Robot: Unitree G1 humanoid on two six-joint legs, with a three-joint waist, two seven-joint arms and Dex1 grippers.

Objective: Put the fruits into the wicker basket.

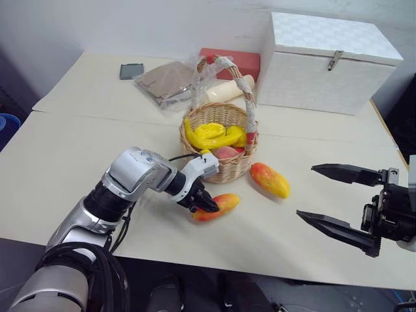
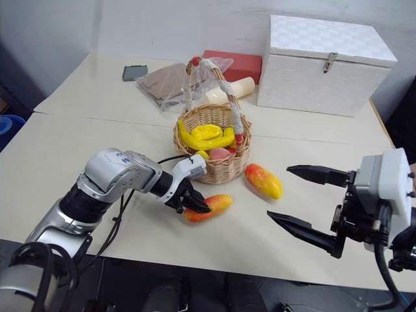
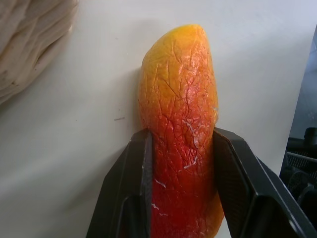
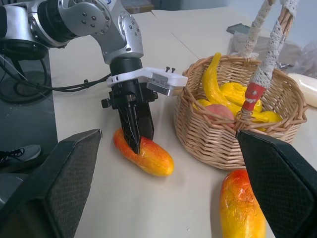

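Nearest the robot, the right gripper hangs above the table edge with its 2 black fingers spread wide and nothing between them. Just beyond, the left gripper points steeply down onto the near mango, a glossy oblong fruit lying flat on the table just in front of the wicker basket; in the left wrist view the 2 fingers press against both flanks of its red end, while the tip past them fades through orange to yellow under a finely crackled skin. A second mango, red at one end and yellow-orange at the other, lies on the table beside the basket's right front, near it; whether they touch cannot be told. The basket is round, tan woven wicker, with a tall arched handle wrapped in white cloth and a red band low on the right. Inside it lie curved yellow bananas heaped across the middle, and a pinkish peach-like fruit toward the front rim. Behind the basket are a clear plastic bag holding brown material, a cream cylinder, a red box and a small dark flat object. Farthest right stands a large white box, lid shut, with a metal clasp.
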